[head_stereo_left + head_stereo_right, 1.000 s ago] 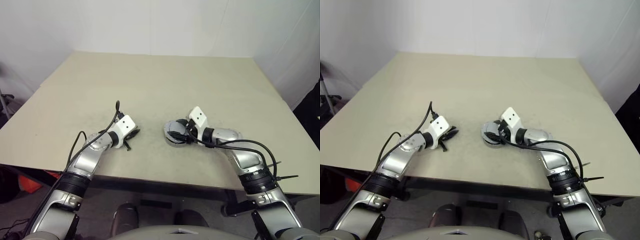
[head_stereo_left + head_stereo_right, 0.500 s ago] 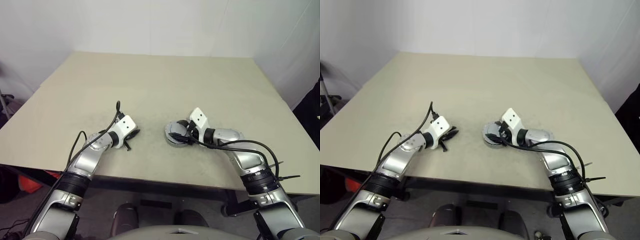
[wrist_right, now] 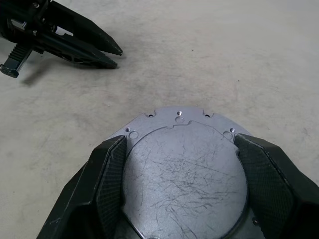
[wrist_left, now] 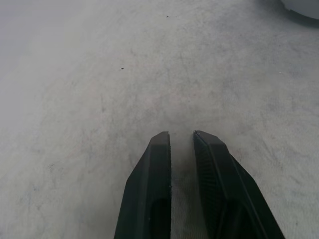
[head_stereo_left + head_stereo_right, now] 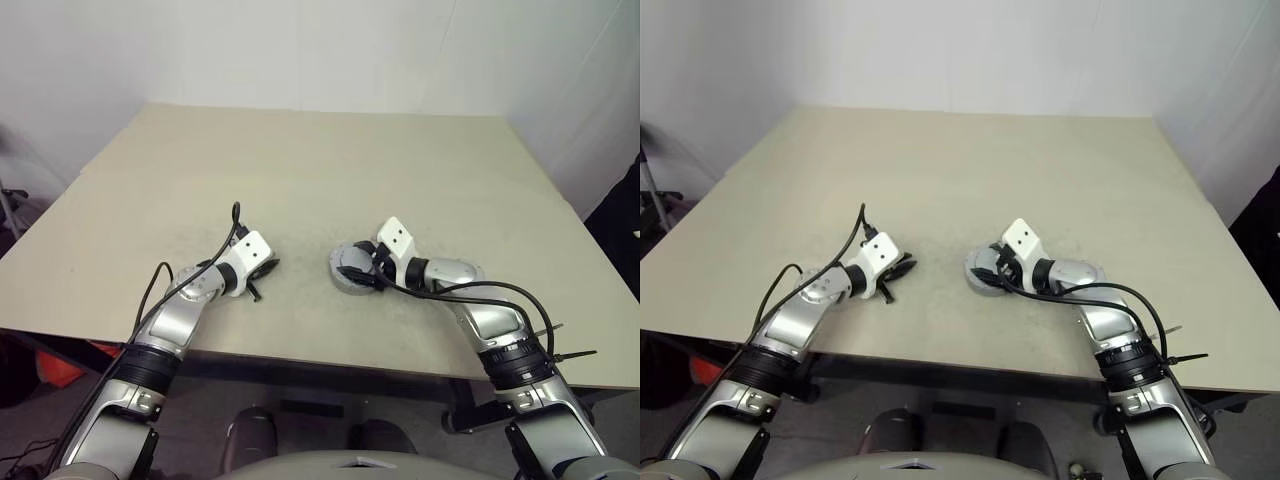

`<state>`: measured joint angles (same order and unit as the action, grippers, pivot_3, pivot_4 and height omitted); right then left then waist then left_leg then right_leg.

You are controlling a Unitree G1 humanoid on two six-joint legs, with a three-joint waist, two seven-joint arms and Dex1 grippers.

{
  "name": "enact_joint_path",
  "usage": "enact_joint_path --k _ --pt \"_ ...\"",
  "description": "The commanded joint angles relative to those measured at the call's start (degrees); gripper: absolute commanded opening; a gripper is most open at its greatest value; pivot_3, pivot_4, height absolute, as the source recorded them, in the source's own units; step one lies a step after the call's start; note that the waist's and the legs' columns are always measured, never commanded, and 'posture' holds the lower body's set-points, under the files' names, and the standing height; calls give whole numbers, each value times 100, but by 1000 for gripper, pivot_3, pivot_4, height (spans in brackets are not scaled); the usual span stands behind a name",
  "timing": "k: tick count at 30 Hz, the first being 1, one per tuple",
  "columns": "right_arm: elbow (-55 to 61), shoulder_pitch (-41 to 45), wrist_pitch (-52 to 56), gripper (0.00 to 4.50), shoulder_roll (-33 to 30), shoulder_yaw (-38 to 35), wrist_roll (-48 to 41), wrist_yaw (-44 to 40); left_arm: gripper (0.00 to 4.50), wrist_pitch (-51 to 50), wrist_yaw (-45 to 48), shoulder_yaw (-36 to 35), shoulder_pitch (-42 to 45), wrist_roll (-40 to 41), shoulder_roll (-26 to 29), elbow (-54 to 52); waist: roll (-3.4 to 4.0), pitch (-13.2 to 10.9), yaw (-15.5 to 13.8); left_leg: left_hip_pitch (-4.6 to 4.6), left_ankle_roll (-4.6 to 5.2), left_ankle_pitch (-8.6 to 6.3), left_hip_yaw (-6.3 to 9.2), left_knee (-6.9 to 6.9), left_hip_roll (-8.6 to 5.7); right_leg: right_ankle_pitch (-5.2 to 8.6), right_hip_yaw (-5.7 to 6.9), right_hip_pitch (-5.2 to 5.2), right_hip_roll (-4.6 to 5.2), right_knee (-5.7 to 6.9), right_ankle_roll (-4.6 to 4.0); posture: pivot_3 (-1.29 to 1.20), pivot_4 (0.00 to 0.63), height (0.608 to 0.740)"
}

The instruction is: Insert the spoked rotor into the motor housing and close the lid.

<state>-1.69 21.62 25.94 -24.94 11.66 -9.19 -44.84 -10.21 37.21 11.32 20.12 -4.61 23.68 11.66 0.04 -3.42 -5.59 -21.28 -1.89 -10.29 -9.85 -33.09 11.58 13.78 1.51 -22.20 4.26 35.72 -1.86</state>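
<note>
Between right gripper (image 3: pixel 182 164) fingers, clamped across its rim: lid (image 3: pixel 185 172), rigid, probably heavy, slick; left gripper (image 4: pixel 182 142) nearly closed, empty.

A: Where could a pincer pass on the tabletop (image 5: pixel 330 170)?

B: The whole far half lies bare, out to both side edges.

A: What stands in the way?

B: Near the front edge, the lid (image 3: pixel 184 174) sits between the right pincer's (image 3: pixel 184 164) fingers (image 3: pixel 110 172). The left pincer (image 4: pixel 182 142) hangs just above the top, well apart from it, with bare surface between.
</note>
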Motion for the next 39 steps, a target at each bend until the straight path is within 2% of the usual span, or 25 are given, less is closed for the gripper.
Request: enact_joint_path --k 1,7,13,16,19,22,26,32,39 --pt "-59 79 -58 3000 -34 -3 75 1 831 85 -31 -89 34 14 74 -114 0 0 0 1 0 0 0 0 0 0 0 1 0 0 0 0 0 740" --pt "-341 56 153 3000 -247 274 456 92 831 -70 -22 -118 33 115 6 -238 -1 2 -1 19 0 0 -1 0 -1 0 0 19 0 0 0 0 0 740" --pt "-368 9 116 3000 -264 271 396 66 831 -321 -11 -166 109 333 -148 -360 -1 5 -14 44 11 -7 -2 -1 -3 1 -1 52 2 -2 1 0 0 740" --pt "-421 31 100 3000 -247 278 410 83 831 -705 -6 -307 183 657 -355 -518 -1 6 -15 57 16 -10 -1 -1 -4 1 0 67 3 -4 1 0 0 740" --pt "-473 62 82 3000 -232 282 419 97 831 -1704 -90 -780 603 1552 -935 -721 -2 5 -26 63 16 -10 -5 -2 -5 1 0 76 3 -3 0 0 0 740" --pt "-508 82 65 3000 -226 294 428 107 831 -2372 -34 -1019 929 2135 -1261 -788 -2 5 -24 72 16 -10 -14 -7 -5 1 -1 88 3 -2 0 0 0 740" --pt "-563 134 28 3000 -198 307 432 150 21 -2674 28 -1099 1241 2482 -1453 -525 2 8 -11 97 20 -12 -12 -4 -5 2 -3 106 3 -5 1 0 0 740" --pt "-538 100 3 3000 -202 278 441 230 21 -2846 257 -891 1452 2649 -1608 -84 1 7 -9 96 22 -13 -10 -1 -5 3 -3 108 2 -15 3 0 0 740" --pt "-497 90 13 3000 -190 282 442 302 21 -3547 458 -750 1749 2811 -1798 605 1 7 -11 100 21 -13 -10 -1 -6 24 -3 112 3 -19 40 0 0 740"
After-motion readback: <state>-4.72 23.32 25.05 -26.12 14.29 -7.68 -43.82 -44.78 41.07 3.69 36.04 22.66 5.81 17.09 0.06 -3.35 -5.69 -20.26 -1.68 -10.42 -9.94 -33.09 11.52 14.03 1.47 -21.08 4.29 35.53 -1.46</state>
